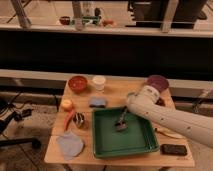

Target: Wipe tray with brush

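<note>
The large green tray point(102, 146) lies on the wooden table, front centre. My gripper point(124, 114) reaches down into the tray from the right on a white arm point(165, 117). It is shut on the thin dark handle of the brush point(120, 124). The brush's pale bristle head rests on the tray floor, a little left of the tray's middle and toward its back wall. The fingers are partly hidden by the arm.
A red bowl point(78, 83), a white cup point(99, 82) and a purple bowl point(157, 81) stand at the back. A blue-grey sponge point(98, 102), an orange fruit point(66, 104), a red pepper point(69, 119) and a cloth point(70, 144) lie left. A black block point(173, 149) lies front right.
</note>
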Robot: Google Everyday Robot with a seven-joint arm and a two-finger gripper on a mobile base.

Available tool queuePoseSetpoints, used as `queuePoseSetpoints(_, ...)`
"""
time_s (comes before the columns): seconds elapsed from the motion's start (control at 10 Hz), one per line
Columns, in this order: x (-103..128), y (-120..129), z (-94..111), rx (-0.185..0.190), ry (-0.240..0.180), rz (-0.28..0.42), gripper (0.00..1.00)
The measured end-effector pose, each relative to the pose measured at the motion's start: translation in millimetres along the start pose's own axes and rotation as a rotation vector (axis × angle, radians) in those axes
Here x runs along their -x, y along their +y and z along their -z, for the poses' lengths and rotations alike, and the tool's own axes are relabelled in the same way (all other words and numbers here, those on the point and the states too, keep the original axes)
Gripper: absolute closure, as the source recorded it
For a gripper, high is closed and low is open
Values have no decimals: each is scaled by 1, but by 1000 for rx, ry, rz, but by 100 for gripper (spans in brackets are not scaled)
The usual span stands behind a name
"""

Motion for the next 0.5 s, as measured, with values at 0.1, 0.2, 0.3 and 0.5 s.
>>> queuePoseSetpoints(0.1,19,-3,6,-10,-29,-5,100)
queuePoseSetpoints(0.2,34,-7,11,-18,-50,-7,100)
queuePoseSetpoints(0.3,50,-11,17,-27,-74,-6,100)
queuePoseSetpoints(0.5,76,-4,39,-43,-125,-12,100)
